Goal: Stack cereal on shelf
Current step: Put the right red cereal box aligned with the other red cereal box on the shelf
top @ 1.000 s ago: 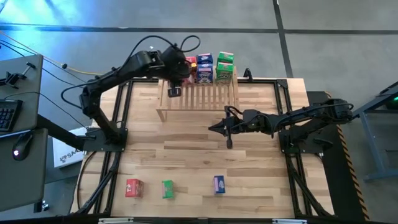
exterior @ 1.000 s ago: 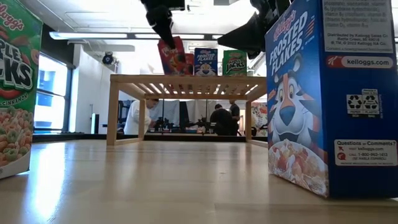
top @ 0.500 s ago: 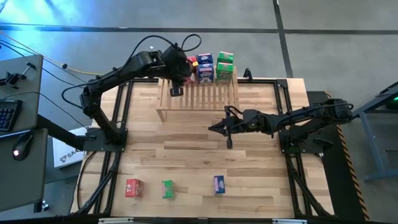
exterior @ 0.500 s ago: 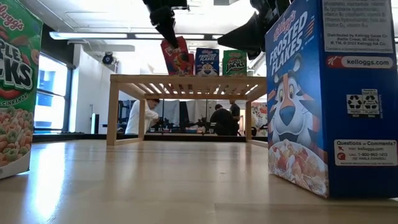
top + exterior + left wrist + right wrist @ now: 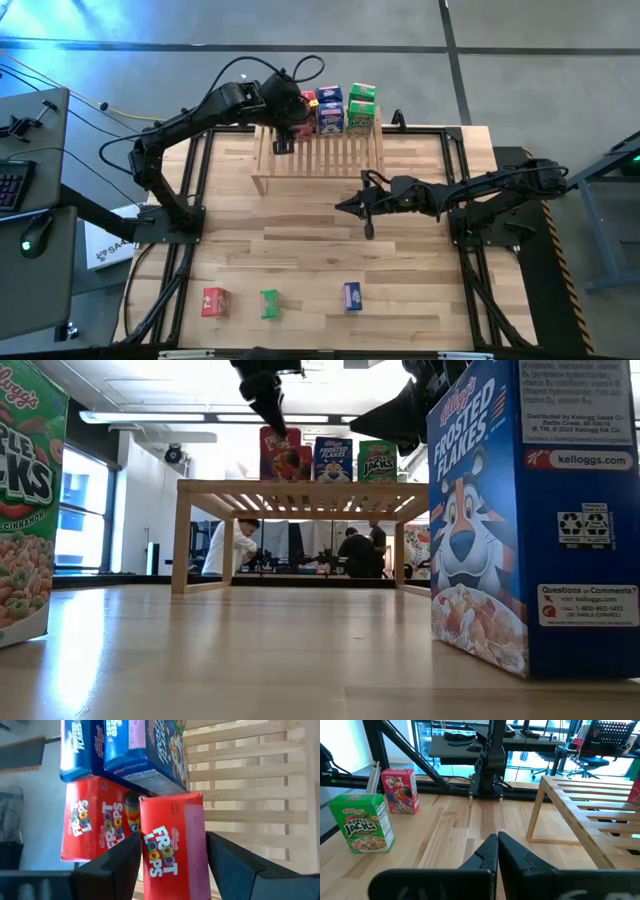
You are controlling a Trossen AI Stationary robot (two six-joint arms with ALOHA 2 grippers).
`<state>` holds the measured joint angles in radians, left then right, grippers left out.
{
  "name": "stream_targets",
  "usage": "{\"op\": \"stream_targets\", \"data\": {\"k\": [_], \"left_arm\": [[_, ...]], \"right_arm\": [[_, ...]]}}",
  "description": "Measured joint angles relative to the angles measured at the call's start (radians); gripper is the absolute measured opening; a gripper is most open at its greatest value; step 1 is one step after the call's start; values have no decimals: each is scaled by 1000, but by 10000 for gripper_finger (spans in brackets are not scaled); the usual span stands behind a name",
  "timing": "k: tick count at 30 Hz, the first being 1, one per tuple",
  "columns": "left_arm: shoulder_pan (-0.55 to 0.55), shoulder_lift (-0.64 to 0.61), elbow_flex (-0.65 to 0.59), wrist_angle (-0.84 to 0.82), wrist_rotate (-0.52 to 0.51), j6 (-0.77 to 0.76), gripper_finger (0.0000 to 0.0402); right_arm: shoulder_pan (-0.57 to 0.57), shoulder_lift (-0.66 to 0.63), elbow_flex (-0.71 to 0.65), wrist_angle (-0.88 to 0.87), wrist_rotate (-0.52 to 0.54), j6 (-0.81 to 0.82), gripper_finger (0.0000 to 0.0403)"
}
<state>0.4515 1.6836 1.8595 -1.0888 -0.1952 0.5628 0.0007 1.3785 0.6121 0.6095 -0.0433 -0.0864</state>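
Found the red Froot Loops box [image 5: 170, 820] upright at the left back part of the slatted shelf [image 5: 320, 165], long axis vertical, printed front turned toward the near edge of the worktop [image 5: 300, 250]. Saw it just in front of a second Froot Loops box [image 5: 95, 825], beside blue Frosted Flakes boxes [image 5: 145, 745], with green Apple Jacks boxes [image 5: 361, 110] further right along the same row. Caught the left hand [image 5: 174, 845] above it, dark fingers [image 5: 235, 865] spread to either side of the carton and not clamped; could not tell about any touch. Noted the right hand [image 5: 345, 207] closed tight on nothing, well above bare wood in front of the shelf. Counted three more cartons near the front edge: red [image 5: 215, 301], green [image 5: 269, 303], blue [image 5: 352, 295]. From table height, got the green and blue ones only in part, cut off at the picture's sides, and the arms only as dark shapes against ceiling lights. Beyond the shelf's legs, made out two people [image 5: 235, 545] bent over benches in a bright workroom with a window on the left.
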Motion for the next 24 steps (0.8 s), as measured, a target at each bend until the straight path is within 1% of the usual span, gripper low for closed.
{"op": "stream_targets", "data": {"k": [8,12,15,17,19,20,22,24], "left_arm": [[6,-15,1,114,-3,58,207],[7,-38,0,119,-8,69,207],[7,-86,0,97,4,12,198],[7,-128,-4,50,72,-59,181],[11,-189,-68,47,148,-126,157],[12,-227,-121,56,158,-143,142],[10,-310,-264,126,136,-176,108],[5,-394,-444,258,79,-224,73]], "right_arm": [[0,0,0,0,0,0,0],[0,0,0,0,0,0,0],[0,0,0,0,-1,0,0],[0,0,0,0,-8,0,0],[0,0,0,1,-19,0,0],[0,0,0,0,-21,-1,0],[0,0,0,0,-22,-8,0],[0,0,0,0,-23,-10,0]]}}
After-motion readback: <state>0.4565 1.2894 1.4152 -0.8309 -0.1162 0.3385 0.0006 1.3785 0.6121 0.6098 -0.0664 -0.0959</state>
